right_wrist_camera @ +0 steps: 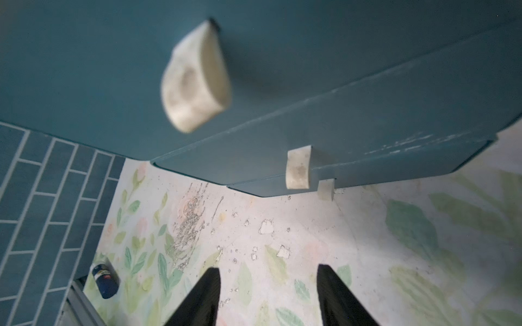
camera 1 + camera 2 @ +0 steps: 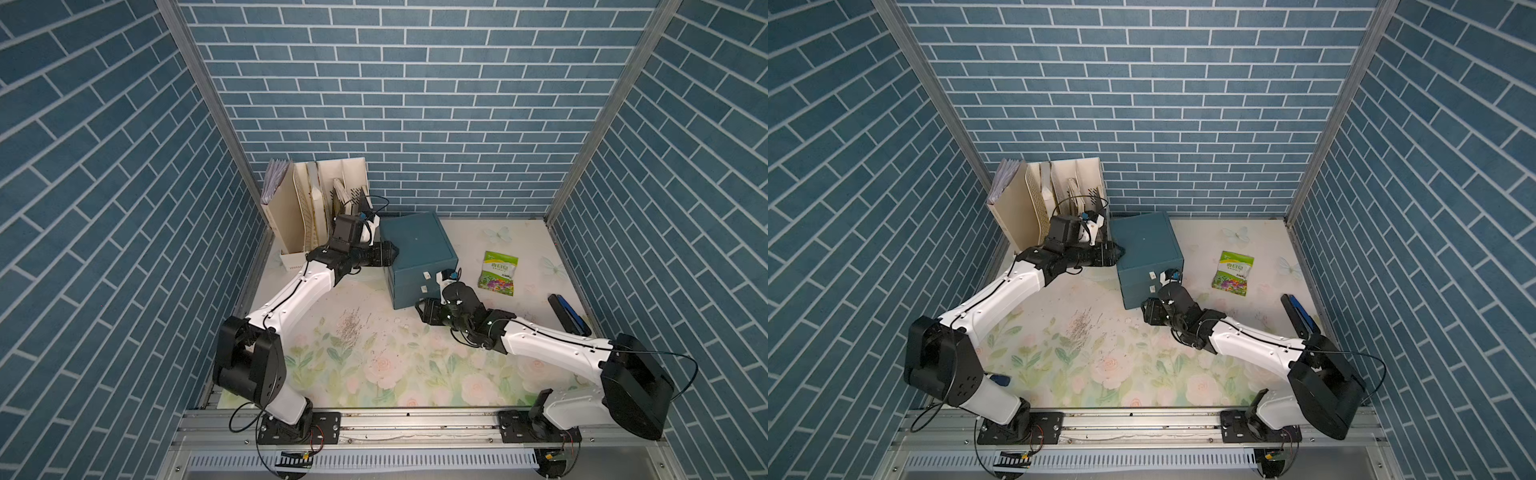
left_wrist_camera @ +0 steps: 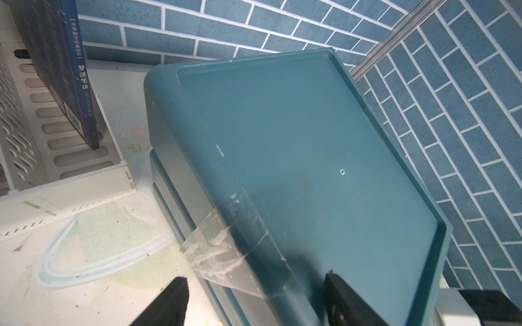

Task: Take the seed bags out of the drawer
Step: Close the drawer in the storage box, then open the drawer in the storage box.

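**Right tool hunts the bottom tab while the left braces the cabinet**

The left tool [image 3: 255, 276] is clamped on the upper side edge of the teal cabinet [image 2: 417, 245], one finger on the top panel and one down the side wall, apparently bracing it; the cream file rack [image 2: 299, 216] stands just beside that arm. At the cabinet's front, the right tool [image 1: 268, 269] hangs low with its fingers apart and only the floral surface [image 2: 374, 365] between them.

The lowest drawer [image 1: 395, 168] looks shut or nearly so, though this angle will not settle it; its small white pull tab [image 1: 326, 189] sits near the surface, just beside the middle tab [image 1: 298, 168]. One green-white seed bag [image 2: 498, 272] already lies out on the surface, well apart from the cabinet on the right arm's side. No other packet is in sight, so I judge the rest to be inside the drawer.

Here is where it could go wrong:

- The two lower tabs sit so near each other that a slightly high approach pinches the middle one and opens the wrong drawer.
- The lowest tab rides so near the surface that a low approach scrapes a fingertip on it.
- The tab is tiny, so a shallow pinch could slip off mid-pull.
- If the left tool's hold gives, the whole cabinet slides forward instead of the drawer opening.
- A long pull could bring the shallow drawer right out.
- Flat glossy packets inside may resist pinching.
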You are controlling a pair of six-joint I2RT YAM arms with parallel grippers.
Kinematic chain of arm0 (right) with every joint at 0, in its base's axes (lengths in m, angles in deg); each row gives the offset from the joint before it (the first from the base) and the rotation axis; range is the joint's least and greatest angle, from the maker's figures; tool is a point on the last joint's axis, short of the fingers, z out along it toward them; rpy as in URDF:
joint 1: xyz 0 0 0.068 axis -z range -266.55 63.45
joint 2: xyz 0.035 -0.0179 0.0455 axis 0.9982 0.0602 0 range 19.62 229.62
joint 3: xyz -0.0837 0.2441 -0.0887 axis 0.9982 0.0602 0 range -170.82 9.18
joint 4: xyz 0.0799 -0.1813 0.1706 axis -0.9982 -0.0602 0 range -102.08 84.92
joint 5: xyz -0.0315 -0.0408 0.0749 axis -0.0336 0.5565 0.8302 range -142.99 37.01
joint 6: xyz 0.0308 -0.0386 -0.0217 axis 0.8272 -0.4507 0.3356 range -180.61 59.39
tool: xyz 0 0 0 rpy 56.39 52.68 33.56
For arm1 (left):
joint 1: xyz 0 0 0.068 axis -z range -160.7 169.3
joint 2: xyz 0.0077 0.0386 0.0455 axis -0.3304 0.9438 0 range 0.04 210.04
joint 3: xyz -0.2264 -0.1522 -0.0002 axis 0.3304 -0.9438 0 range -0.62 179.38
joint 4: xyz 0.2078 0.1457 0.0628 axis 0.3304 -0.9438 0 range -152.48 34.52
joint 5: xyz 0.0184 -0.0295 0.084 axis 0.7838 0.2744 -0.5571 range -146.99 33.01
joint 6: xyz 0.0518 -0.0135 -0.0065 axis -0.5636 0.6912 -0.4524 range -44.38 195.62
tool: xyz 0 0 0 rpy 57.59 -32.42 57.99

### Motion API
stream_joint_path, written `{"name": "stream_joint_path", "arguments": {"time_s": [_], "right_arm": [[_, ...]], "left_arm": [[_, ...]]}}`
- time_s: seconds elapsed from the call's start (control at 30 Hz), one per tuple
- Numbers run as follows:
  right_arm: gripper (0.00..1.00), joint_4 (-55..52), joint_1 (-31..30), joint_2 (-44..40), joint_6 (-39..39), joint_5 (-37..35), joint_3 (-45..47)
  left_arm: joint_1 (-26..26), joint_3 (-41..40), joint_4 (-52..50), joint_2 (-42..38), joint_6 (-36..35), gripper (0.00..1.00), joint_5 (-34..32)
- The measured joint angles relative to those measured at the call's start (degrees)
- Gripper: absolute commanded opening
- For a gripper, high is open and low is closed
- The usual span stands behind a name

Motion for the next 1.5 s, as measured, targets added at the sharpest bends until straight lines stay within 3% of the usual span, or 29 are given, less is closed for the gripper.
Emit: {"name": "stream_joint_path", "arguments": {"time_s": [0.47, 1.07, 1.5], "right_arm": [[0.53, 15.74, 5.51, -0.07, 9.25, 4.76, 6.32], [0.48, 26.21, 6.60, 5.99, 13.81, 5.66, 7.89], [0.34, 32.28, 6.71, 8.26, 15.58, 5.55, 9.20]], "left_arm": [[0.00, 0.00, -0.02, 0.00, 0.04, 0.79, -0.02], [0.00, 0.07, -0.11, 0.00, 0.00, 0.79, -0.04], [-0.13, 0.17, -0.31, 0.04, -0.20, 0.79, 0.04]]}}
